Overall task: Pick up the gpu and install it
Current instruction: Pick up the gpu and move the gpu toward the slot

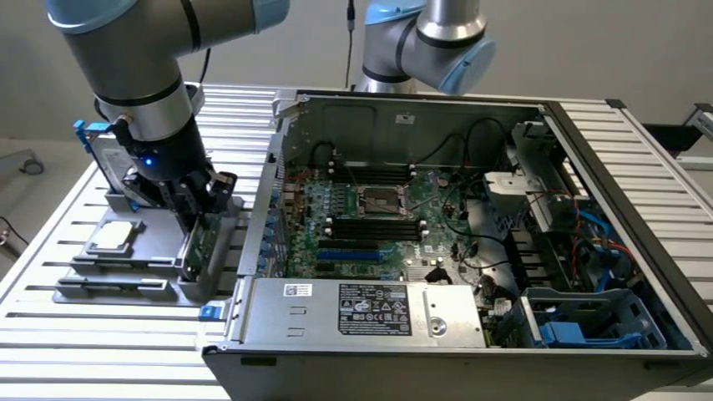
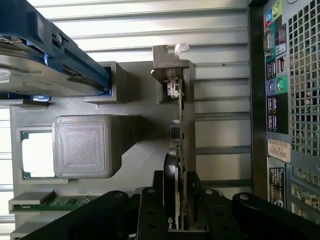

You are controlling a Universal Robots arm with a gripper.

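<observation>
Two fingers stand closed, one on each face of the gpu, now clamping it. It sits on edge in the grey holder on the tabletop, its long axis running straight ahead between them, silver bracket farthest off.
</observation>
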